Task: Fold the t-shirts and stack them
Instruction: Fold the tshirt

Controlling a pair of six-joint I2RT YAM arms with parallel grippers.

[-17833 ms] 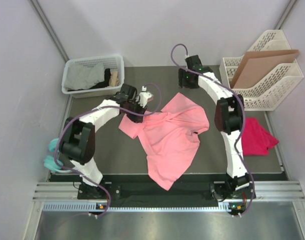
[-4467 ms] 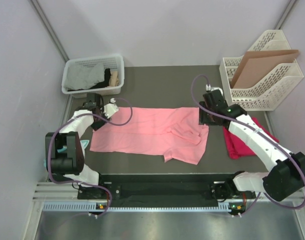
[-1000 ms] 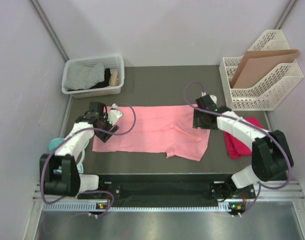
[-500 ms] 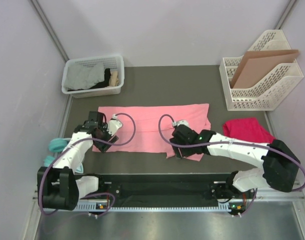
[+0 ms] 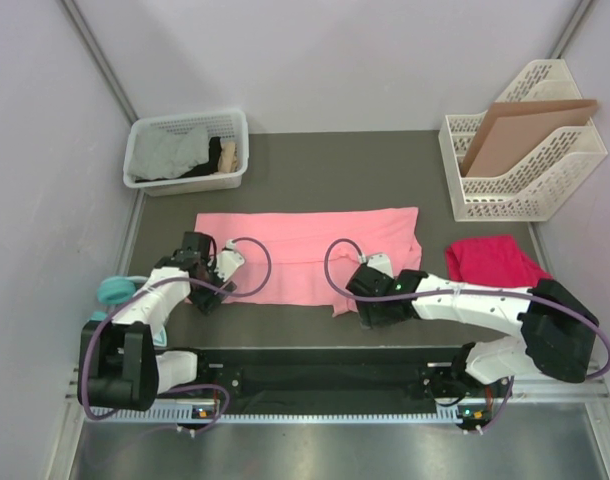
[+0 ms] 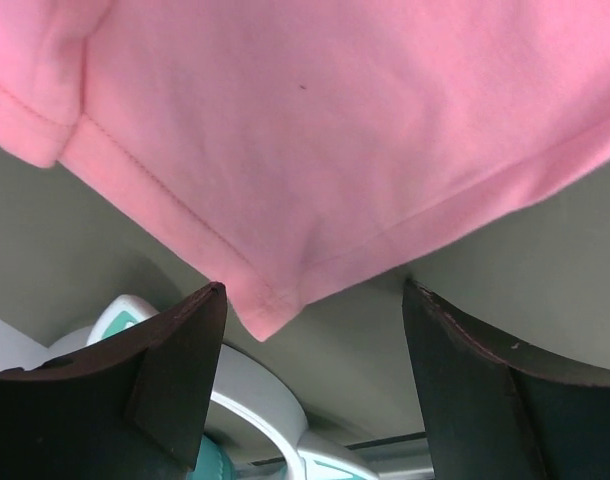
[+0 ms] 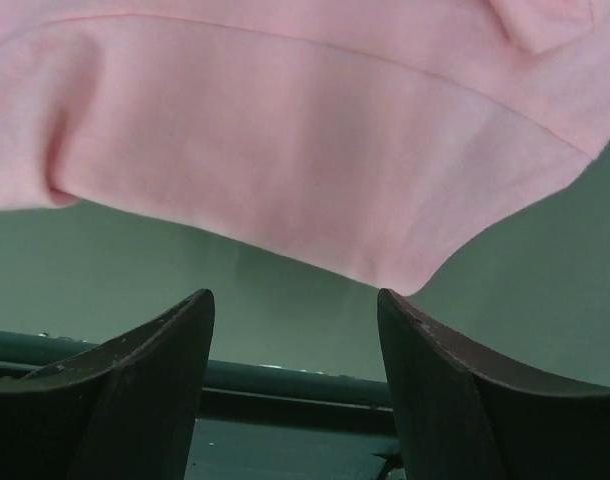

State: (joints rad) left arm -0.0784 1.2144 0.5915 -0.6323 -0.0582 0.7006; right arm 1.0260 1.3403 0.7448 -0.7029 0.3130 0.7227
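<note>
The light salmon-pink t-shirt (image 5: 305, 250) lies flat in a wide band across the middle of the table. My left gripper (image 5: 198, 297) is open and empty at the shirt's near left corner, which shows between the fingers in the left wrist view (image 6: 270, 310). My right gripper (image 5: 373, 312) is open and empty at the near edge, right of centre. That hem (image 7: 405, 275) hangs just above its fingers. The magenta-red t-shirt (image 5: 495, 262) lies bunched at the right.
A white basket (image 5: 185, 128) with cloths stands at the back left. A white file rack (image 5: 545, 190) holding the brown cardboard sheet (image 5: 520, 130) stands at the back right. A teal object (image 5: 113, 290) sits off the table's left edge. The front rail is close below both grippers.
Since half a second ago, my left gripper has slid a little towards the shirt's near left corner, and my right gripper has shifted slightly right along the near hem. The shirt lies as before.
</note>
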